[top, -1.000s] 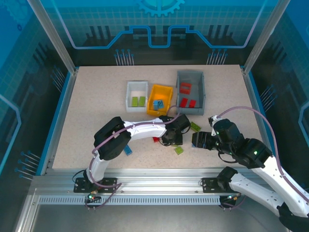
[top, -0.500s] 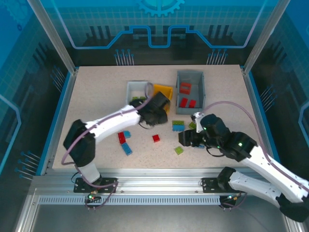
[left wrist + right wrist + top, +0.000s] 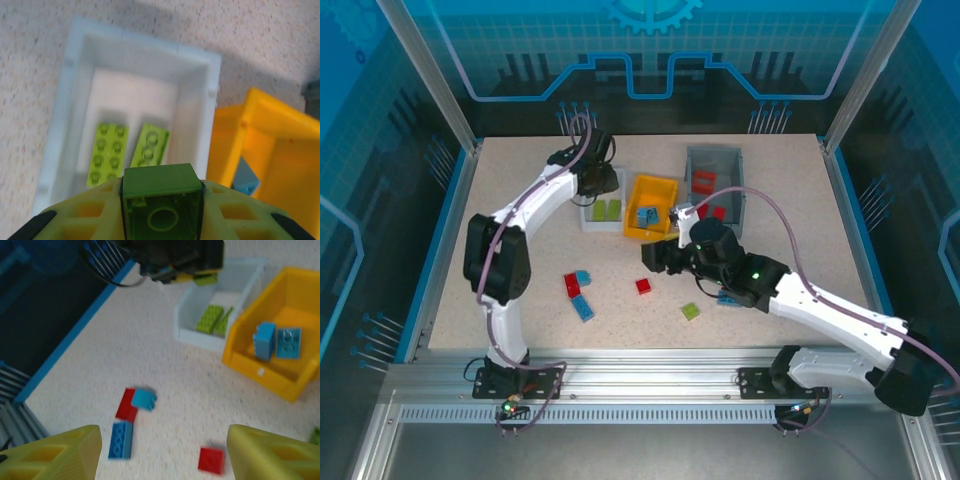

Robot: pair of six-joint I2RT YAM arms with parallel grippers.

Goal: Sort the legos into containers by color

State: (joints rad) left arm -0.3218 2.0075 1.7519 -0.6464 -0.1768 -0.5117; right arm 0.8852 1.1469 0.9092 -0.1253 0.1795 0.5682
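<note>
Top external view showed the white bin at the far left of the row. The orange-yellow bin stood just beside it on the right, and the grey bin further right.

Left jaws hung over the white bin, pinching a green brick by two opposite flat sides, with its hollow underside towards the wrist camera. Two lime bricks lay in the bin below.

Loose on the near worktop lay a red brick, a blue brick, another red one and a lime one. Right jaws stood spread and empty above them.

Judgement: the bricks were light, rigid and smooth-walled, liable to skid if nudged. They should be taken square-on across the flat side walls, not over the studs.
</note>
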